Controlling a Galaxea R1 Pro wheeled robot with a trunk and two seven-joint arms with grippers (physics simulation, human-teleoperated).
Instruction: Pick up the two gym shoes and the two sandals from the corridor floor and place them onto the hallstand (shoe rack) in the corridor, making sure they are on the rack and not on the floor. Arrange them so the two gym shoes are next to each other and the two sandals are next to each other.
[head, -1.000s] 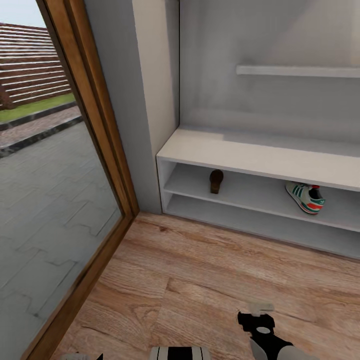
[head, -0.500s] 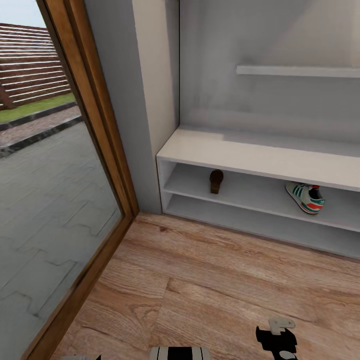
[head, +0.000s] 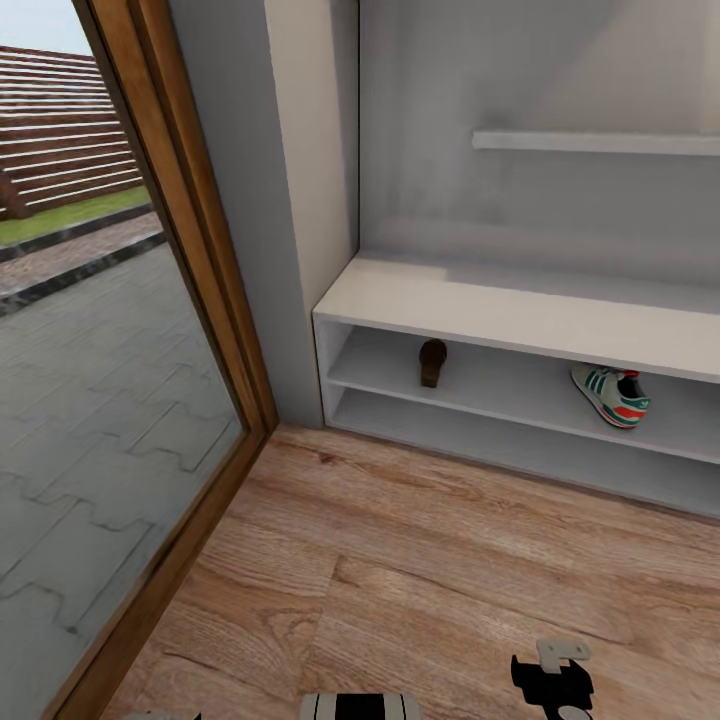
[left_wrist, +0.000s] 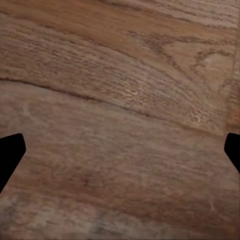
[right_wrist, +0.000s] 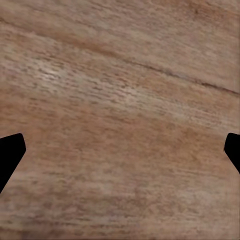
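The white hallstand (head: 500, 305) stands against the far wall on the wood-plank corridor floor (head: 420, 560). On its upper shelf, near the left end, one dark-brown sandal (head: 432, 362) stands on end. Farther right on that shelf lies one white gym shoe (head: 612, 393) with green stripes and a red heel. The other sandal and the other gym shoe are out of view. My right gripper (head: 553, 672) hangs low over the floor at the head view's bottom edge. In the wrist views the left gripper (left_wrist: 120, 155) and right gripper (right_wrist: 120, 155) are open, with bare floor between their fingertips.
A thin floating wall shelf (head: 600, 142) hangs above the hallstand. A wood-framed glass door (head: 200, 250) runs along the left, with paving outside. A grey wall corner (head: 300, 200) sits between the door and the hallstand. Open floor lies between me and the rack.
My right gripper has drawn back to the right and down toward the head view's bottom edge, then held still. The shoes on the rack have not moved.
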